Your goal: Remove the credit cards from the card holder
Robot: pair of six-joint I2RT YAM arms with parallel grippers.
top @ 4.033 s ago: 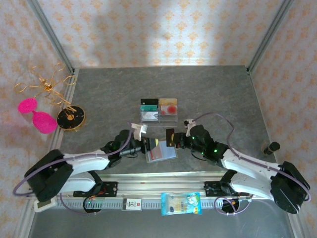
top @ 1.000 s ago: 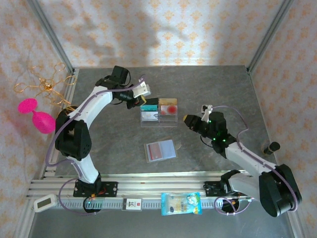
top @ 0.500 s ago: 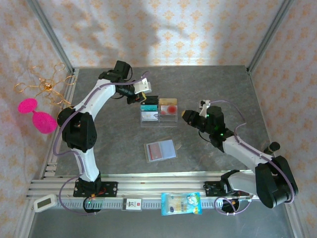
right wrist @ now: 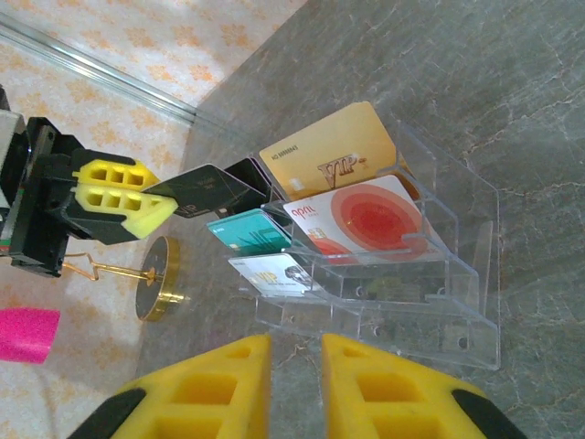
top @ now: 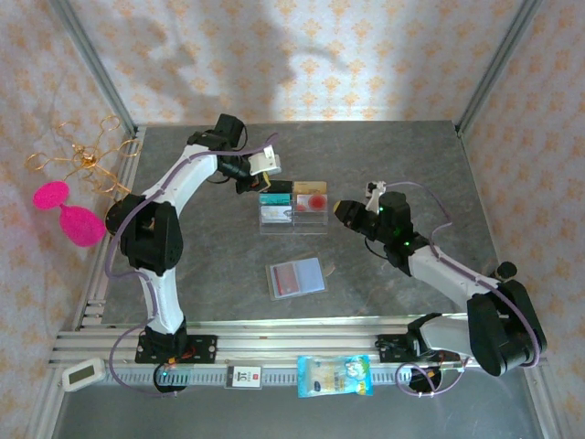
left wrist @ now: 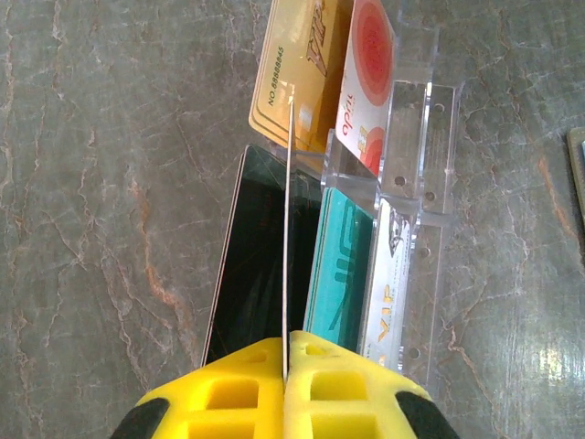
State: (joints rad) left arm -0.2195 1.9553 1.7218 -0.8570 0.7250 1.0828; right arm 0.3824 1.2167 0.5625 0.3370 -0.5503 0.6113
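The card holder lies open on the table near the middle, a reddish card showing inside it. Behind it stands a clear acrylic tray with credit cards: gold, red-and-white, teal, pale VIP and black. My left gripper is shut on a dark card, edge-on over the tray's back left slot. My right gripper hovers right of the tray, slightly open and holding nothing.
A gold wire stand and pink shapes sit at the far left, with a gold-rimmed black disc nearby. A snack packet, a label and a small white device lie near the front rail. A black cylinder stands at right.
Both arms left the card holder for the tray. Over the last second the left gripper edged right with its card, and the right gripper drew closer to the tray.
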